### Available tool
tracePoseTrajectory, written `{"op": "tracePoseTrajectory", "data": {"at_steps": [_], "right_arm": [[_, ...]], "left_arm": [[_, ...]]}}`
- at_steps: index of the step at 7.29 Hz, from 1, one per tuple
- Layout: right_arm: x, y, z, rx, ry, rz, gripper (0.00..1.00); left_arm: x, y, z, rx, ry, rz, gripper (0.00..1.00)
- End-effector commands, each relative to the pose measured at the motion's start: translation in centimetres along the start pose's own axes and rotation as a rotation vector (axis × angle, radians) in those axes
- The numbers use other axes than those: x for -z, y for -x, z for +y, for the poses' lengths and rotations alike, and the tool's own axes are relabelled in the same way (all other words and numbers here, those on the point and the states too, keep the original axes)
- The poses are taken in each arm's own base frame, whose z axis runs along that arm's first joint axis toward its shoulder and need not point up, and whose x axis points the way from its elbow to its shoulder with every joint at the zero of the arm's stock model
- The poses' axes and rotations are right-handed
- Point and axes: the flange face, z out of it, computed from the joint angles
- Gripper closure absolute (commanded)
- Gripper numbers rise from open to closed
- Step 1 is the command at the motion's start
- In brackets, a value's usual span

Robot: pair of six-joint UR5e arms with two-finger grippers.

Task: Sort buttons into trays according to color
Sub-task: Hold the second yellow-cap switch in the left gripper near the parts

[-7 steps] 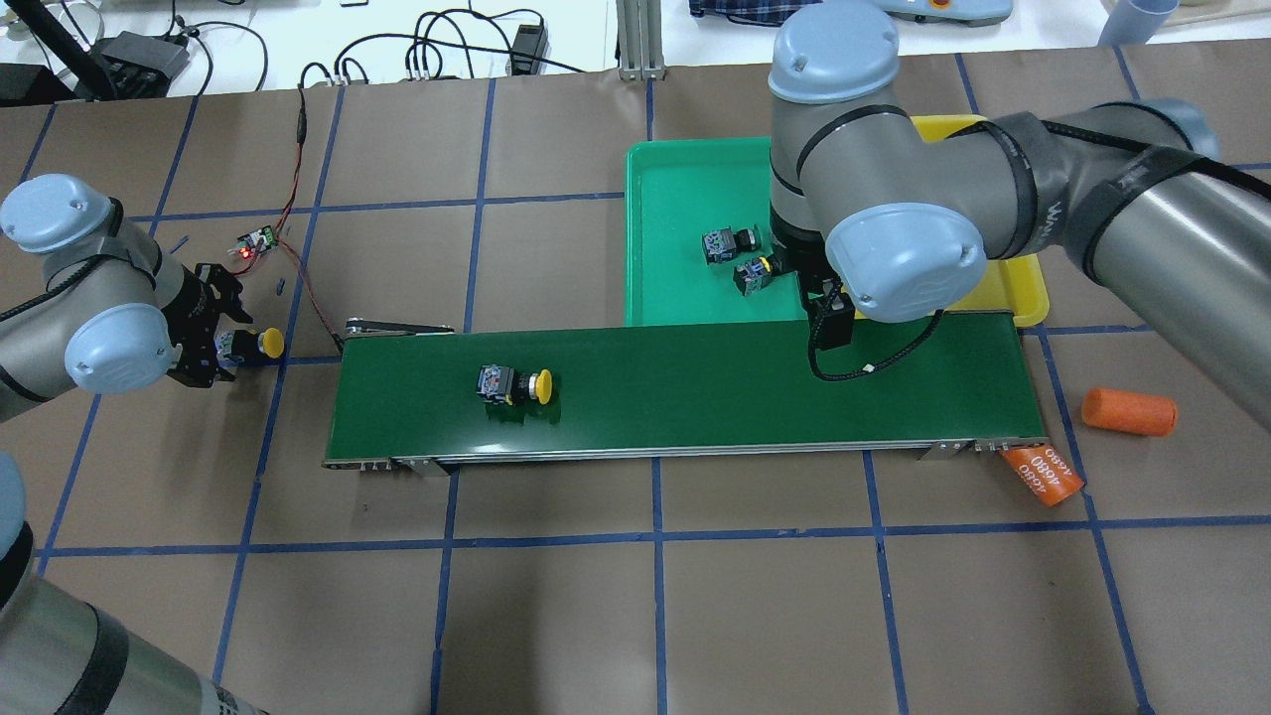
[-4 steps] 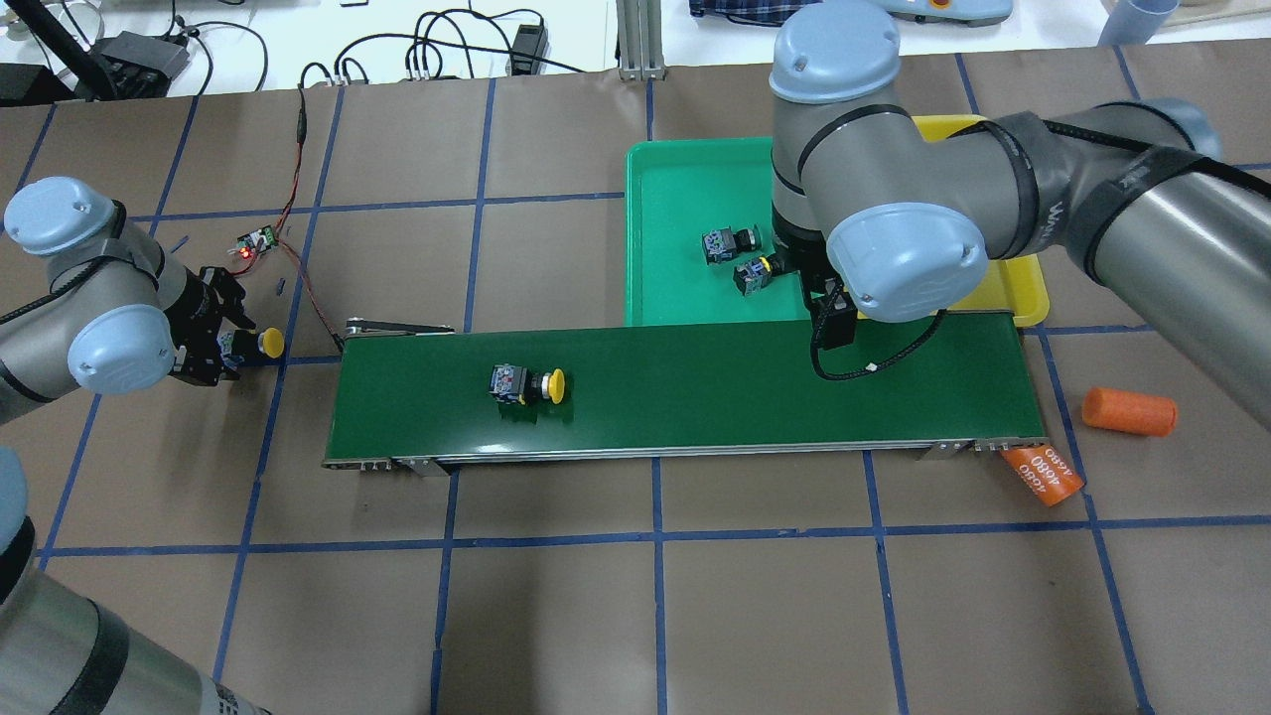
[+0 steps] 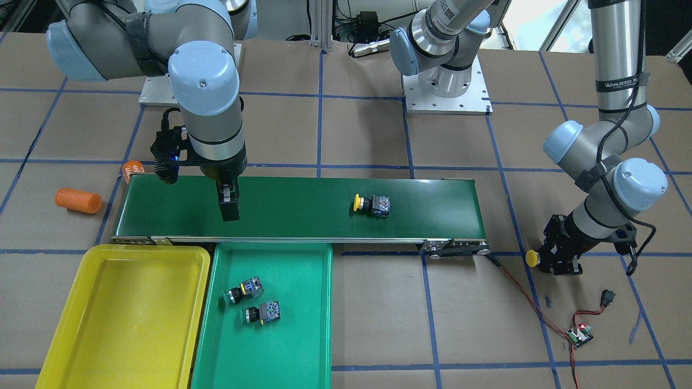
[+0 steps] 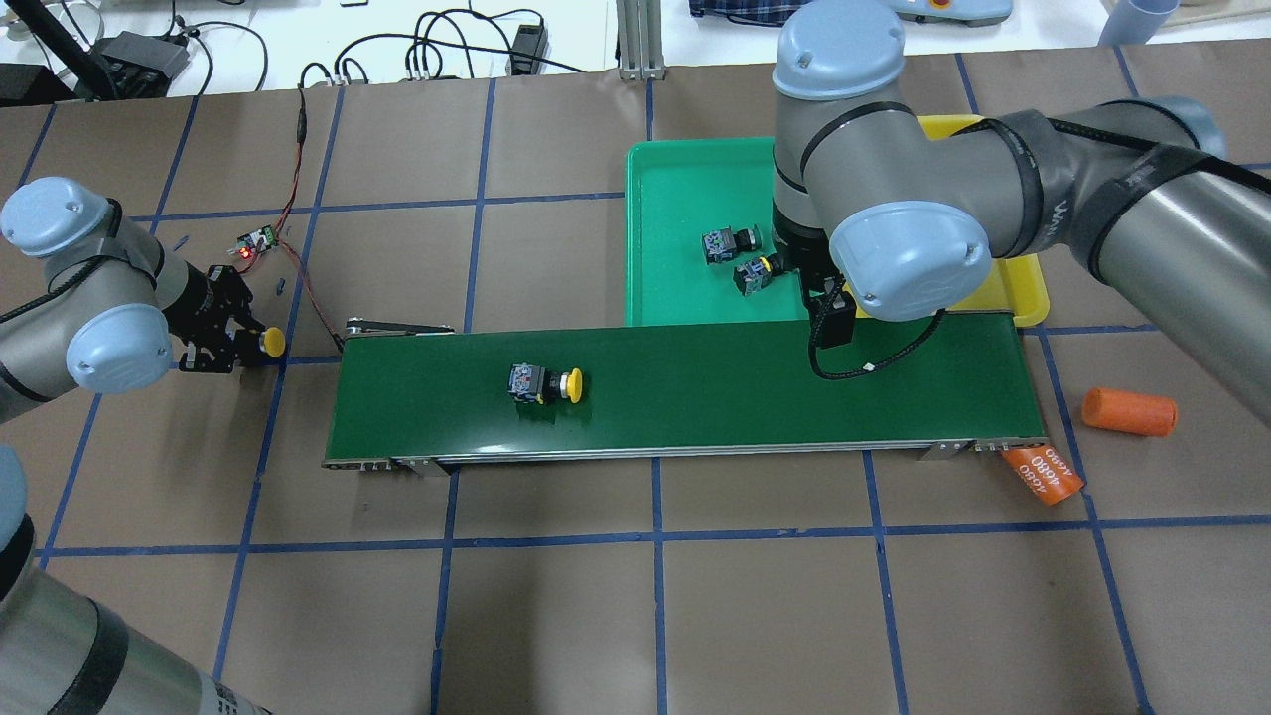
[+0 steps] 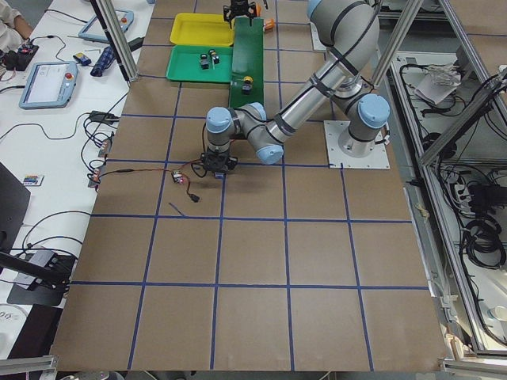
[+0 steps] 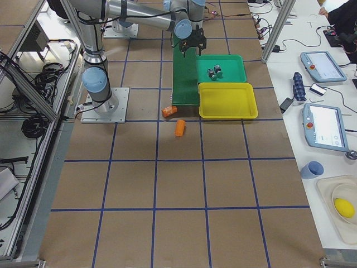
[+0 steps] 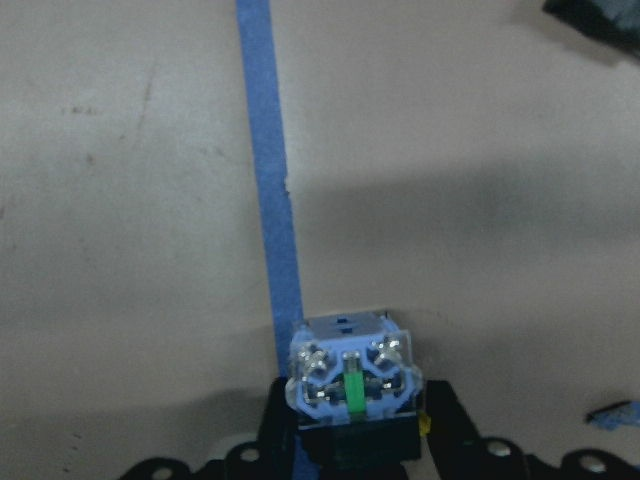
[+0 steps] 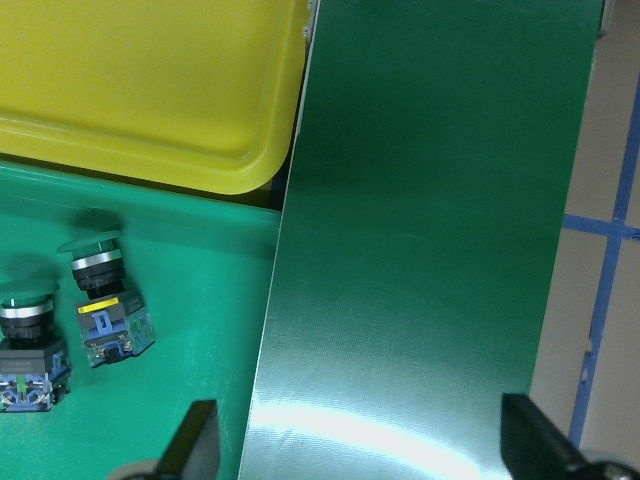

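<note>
bright, even | glare on conveyor belt (image 8: 390,425) | left-wrist view seemingly soft

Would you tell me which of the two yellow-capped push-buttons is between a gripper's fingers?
The yellow-capped push-button beyond the belt's end, between the left gripper's closing fingers; the other yellow button lies free on the dark-green conveyor belt.

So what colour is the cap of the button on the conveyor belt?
Yellow; the button shows best in overhead exterior.

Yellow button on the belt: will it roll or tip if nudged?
Probably rigid: hard-looking plastic button. Lying sideways, the boxy body should stop rolling, though the round cap may let it pivot. The belt looks glossy, so it might slide.
</note>
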Motion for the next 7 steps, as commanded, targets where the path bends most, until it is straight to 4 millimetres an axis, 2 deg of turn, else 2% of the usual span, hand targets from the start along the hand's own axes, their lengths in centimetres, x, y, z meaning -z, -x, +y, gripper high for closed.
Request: {"op": "tracePoseTrajectory", "data": {"at_steps": [1,3,7], "right_arm": [[0.4,0.2,0.1,0.002,0.001,-0.008,0.00],[0.6,0.1,0.2,0.004,0.001,-0.010,0.00],[0.4,-0.1,0.2,0.004,0.003,-0.008,0.00]], "left_arm": [[0.9,-0.3,0.1,-0.002,-0.006,0.017,0.51],[2.2,-1.1,-0.2,-0.006,-0.021,0.042,0.51],[5.1,-1.8,0.7,-0.024,-0.045,0.081,0.51]]}}
